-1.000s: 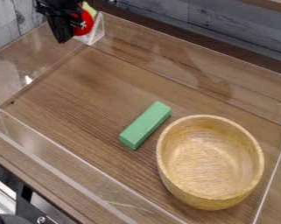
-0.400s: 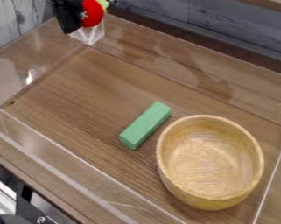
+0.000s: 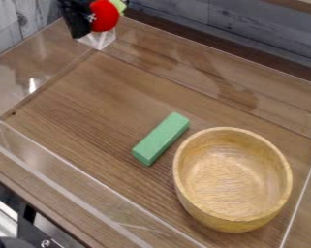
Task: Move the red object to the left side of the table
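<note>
Dark gripper partly cut off by the top edge, its fingertips perhaps behind the red fruit.

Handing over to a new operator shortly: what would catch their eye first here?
Probably the big round wooden bowl, in the lower right of the view. Next, the bright green rectangular block lying just left of it, then the small red toy fruit beside the dark gripper at the upper left.

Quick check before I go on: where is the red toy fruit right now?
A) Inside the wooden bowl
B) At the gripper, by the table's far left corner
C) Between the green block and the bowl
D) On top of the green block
B: the red fruit shows right against the dark gripper in the upper left of the view.
</note>
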Action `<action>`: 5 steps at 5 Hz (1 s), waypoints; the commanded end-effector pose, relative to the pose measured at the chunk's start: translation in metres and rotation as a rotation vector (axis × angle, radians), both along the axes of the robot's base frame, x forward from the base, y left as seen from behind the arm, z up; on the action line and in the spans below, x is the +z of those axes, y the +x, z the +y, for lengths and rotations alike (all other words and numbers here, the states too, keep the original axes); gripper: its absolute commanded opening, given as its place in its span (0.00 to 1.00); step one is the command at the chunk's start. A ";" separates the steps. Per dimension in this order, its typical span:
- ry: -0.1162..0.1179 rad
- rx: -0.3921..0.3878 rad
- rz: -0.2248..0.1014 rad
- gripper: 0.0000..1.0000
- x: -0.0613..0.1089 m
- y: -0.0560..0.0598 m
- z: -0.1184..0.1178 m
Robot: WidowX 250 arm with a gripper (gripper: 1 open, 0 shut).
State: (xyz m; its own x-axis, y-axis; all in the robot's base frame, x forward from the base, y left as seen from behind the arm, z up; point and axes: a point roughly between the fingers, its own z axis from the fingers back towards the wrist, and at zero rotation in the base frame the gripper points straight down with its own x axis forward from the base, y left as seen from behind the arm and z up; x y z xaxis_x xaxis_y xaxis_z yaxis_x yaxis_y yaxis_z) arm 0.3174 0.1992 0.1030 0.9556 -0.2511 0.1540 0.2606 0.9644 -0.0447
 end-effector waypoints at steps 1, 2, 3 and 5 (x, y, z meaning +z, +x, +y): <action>0.038 -0.052 -0.074 0.00 0.028 0.006 0.009; 0.031 -0.109 -0.076 0.00 0.024 0.008 0.012; 0.023 -0.151 -0.076 0.00 0.009 0.006 0.005; 0.015 -0.191 -0.079 0.00 -0.008 -0.007 0.004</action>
State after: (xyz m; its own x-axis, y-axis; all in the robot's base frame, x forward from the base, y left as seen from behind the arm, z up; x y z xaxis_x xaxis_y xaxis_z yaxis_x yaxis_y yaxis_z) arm 0.3072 0.1986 0.0710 0.8865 -0.4231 0.1876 0.4411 0.8950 -0.0658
